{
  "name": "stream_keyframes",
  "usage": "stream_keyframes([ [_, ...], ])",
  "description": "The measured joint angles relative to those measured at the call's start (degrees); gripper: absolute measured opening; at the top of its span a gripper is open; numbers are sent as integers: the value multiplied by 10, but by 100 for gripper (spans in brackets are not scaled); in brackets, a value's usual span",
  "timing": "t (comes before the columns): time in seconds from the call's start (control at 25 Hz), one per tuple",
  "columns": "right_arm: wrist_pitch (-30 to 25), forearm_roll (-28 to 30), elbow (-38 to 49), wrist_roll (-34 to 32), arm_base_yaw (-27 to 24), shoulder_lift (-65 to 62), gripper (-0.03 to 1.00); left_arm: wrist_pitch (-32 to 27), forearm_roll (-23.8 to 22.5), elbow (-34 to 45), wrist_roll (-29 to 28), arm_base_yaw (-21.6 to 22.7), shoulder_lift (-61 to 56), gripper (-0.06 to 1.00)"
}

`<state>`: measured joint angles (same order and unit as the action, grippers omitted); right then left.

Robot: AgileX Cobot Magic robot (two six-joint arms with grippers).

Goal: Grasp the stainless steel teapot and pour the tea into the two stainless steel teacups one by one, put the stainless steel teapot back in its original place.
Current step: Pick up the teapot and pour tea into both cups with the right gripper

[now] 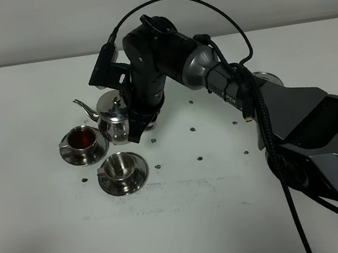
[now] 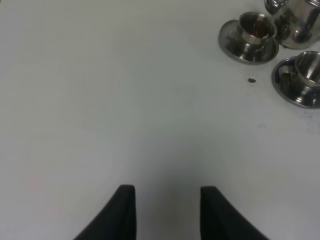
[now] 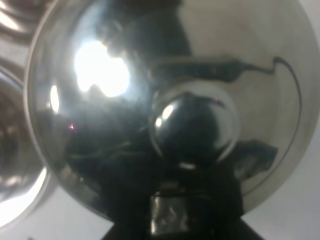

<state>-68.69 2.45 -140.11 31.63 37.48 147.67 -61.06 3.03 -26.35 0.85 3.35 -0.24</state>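
Over the empty steel teacup (image 1: pixel 121 166), tip the shiny squat steel teapot (image 1: pixel 115 118) slowly, right gripper (image 1: pixel 136 126) clamped on it. Leave left gripper (image 2: pixel 168 189) splayed, empty.

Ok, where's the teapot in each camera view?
Overhead: teapot left of centre, just right of the cup with tea.
Left wrist: partly cut off in the picture's upper right corner.
Right wrist: fills the picture, lid and knob close up.
Shared landmark: that cup with tea, beside the teapot overhead and in the left wrist view; unclear in the right wrist view.
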Motion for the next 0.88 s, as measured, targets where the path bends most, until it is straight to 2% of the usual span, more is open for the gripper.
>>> stream_keyframes([
  [0.16,-19,23,0,-5,0,-35,18,0,0,0,-1,0,0,36],
  [0.36,-17,41,21,-34,6,-108,18,0,0,0,-1,0,0,36],
  [0.56,-17,44,169,-41,9,-214,18,0,0,0,0,0,0,36],
  [0.76,-19,32,316,-45,9,-262,18,-1,0,0,-1,0,0,36],
  [0.88,9,26,380,-35,9,-275,18,-1,0,0,-1,0,0,36],
])
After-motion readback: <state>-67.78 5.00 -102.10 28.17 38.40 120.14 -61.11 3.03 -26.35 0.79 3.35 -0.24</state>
